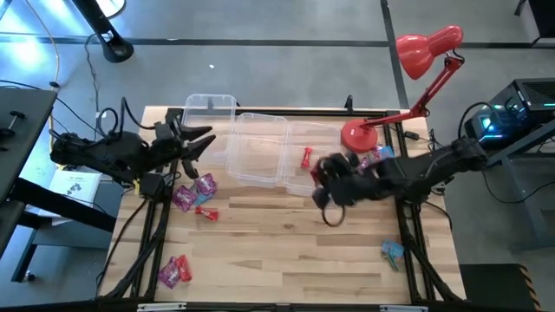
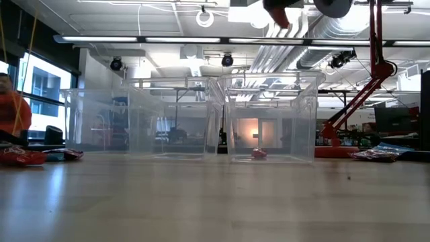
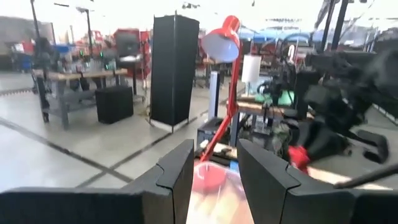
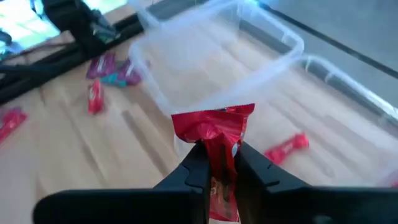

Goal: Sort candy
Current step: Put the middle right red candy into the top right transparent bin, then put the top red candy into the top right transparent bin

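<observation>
Above the right-hand clear bin [image 1: 323,156], the right tool [image 4: 217,163] is clenched on a red candy [image 4: 214,134], gripping it low so that the crinkled top of the wrapper fans out above the fingers. One red candy [image 1: 306,157] already lies inside that bin, also visible through its wall in the low view. The middle bin [image 1: 257,147] and the far-left bin [image 1: 208,111] look empty.

Over at the left of the bench [image 1: 277,251], the left tool [image 3: 214,171] hangs above the far-left corner with its fingers parted and nothing between them. More candy is scattered about: purple-pink pieces [image 1: 192,191] and a red one [image 1: 206,212] near the left arm, a pair [image 1: 173,271] at the near left, a blue one [image 1: 392,250] at the near right, and a few by the base of the lamp [image 1: 355,134].

Each candy looks very light, with a thin, slick, crinkly wrapper that will crush and may slip. Pinching across the firm middle seems safer than taking a loose twisted end, which could tear or slide free.
</observation>
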Robot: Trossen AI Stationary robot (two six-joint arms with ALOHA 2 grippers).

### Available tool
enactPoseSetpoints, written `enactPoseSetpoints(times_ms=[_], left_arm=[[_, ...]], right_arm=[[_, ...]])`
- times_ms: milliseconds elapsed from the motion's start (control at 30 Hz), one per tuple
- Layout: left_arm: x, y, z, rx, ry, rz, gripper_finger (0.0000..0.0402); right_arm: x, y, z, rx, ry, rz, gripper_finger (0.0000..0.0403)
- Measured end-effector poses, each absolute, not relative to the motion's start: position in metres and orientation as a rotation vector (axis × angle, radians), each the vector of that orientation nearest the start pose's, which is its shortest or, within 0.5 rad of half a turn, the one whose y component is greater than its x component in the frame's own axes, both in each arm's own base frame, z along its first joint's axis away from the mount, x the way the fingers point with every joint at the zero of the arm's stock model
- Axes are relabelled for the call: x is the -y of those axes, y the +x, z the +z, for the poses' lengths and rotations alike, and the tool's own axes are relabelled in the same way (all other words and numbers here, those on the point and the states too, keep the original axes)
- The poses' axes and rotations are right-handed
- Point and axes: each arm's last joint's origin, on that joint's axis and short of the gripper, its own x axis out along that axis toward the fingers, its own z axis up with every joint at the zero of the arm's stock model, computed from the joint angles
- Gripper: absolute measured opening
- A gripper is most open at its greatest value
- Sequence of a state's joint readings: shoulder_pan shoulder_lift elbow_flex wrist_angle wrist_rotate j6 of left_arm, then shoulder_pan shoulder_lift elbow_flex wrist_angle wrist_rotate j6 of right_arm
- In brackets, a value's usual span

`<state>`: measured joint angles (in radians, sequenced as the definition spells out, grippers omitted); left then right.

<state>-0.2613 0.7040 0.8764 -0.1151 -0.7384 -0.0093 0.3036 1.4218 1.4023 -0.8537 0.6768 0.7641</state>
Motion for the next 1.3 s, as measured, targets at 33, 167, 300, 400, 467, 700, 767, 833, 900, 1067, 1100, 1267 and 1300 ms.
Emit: enactPoseSetpoints(times_ms=[33,167,300,400,467,700,767,833,900,1067,1100,1267,1300], left_arm=[[0.017,0.139,0.378,0.031,-0.040,0.477,0.0115],[0.017,0.139,0.367,-0.061,-0.065,0.474,0.0119],[0.018,0.139,0.358,-0.128,-0.121,0.434,0.0132],[0.021,0.141,0.349,-0.214,-0.166,0.377,0.0146],[0.024,0.146,0.337,-0.322,-0.198,0.324,0.0155],[0.045,0.165,0.279,-0.949,-0.206,0.143,0.0178],[0.054,0.169,0.264,-1.095,-0.156,0.090,0.0182],[0.062,0.173,0.247,-1.185,-0.100,0.049,0.0185],[0.068,0.175,0.232,-1.237,-0.057,0.019,0.0188],[0.073,0.173,0.199,-1.336,-0.033,-0.013,0.0191],[0.073,0.172,0.193,-1.343,-0.039,-0.022,0.0191],[0.071,0.167,0.165,-1.368,-0.054,-0.034,0.0192],[0.070,0.167,0.161,-1.367,-0.053,-0.037,0.0192]], right_arm=[[-0.060,0.283,0.348,-0.585,0.300,-0.611,0.0051],[-0.024,0.299,0.329,-0.631,0.285,-0.620,0.0109],[0.007,0.307,0.316,-0.663,0.375,-0.641,0.0175],[0.021,0.309,0.310,-0.695,0.424,-0.632,0.0216],[0.026,0.309,0.311,-0.693,0.413,-0.617,0.0235],[0.037,0.312,0.319,-0.660,0.310,-0.578,0.0259],[0.038,0.312,0.319,-0.665,0.309,-0.569,0.0259],[0.038,0.311,0.319,-0.669,0.315,-0.562,0.0259],[0.038,0.311,0.319,-0.670,0.316,-0.559,0.0259],[0.038,0.311,0.319,-0.671,0.316,-0.559,0.0259],[0.038,0.311,0.319,-0.671,0.316,-0.559,0.0259],[0.038,0.311,0.319,-0.671,0.315,-0.561,0.0259],[0.038,0.311,0.319,-0.670,0.315,-0.562,0.0259]])
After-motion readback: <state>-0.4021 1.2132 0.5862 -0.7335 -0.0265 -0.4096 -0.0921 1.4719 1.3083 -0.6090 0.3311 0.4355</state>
